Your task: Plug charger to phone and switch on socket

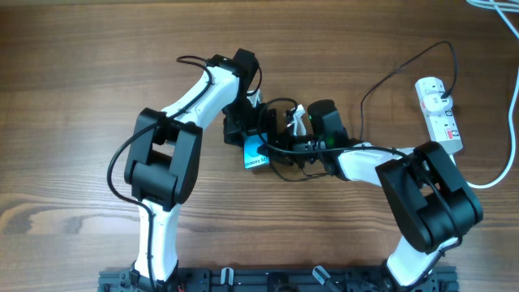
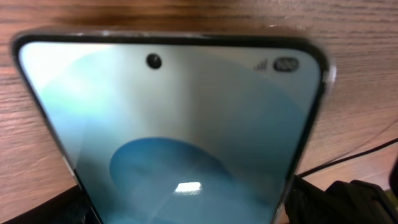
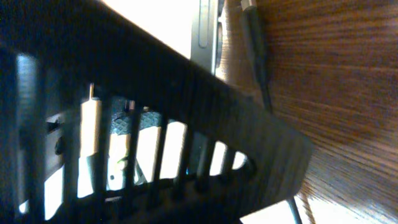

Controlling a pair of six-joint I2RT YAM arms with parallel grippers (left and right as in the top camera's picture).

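The phone (image 1: pixel 255 154) with its teal-blue screen is held up over the table's middle and fills the left wrist view (image 2: pixel 180 124). My left gripper (image 1: pixel 247 134) holds it, with dark fingers (image 2: pixel 326 202) at the phone's sides. My right gripper (image 1: pixel 296 130) is close on the phone's right and is shut; what it pinches is hidden. The charger's black cable (image 1: pixel 381 81) runs from a white plug head (image 1: pixel 442 99) in the socket (image 1: pixel 444 126) to the middle. In the right wrist view its connector (image 3: pixel 254 43) lies beside the phone's silvery edge (image 3: pixel 208 31).
The socket's thick white cord (image 1: pixel 507 138) loops down the right edge of the wooden table (image 1: pixel 81 97). A dark ribbed part (image 3: pixel 155 124) blocks most of the right wrist view. The two arms crowd the middle, with slack cable (image 1: pixel 284 170) looped under the right gripper.
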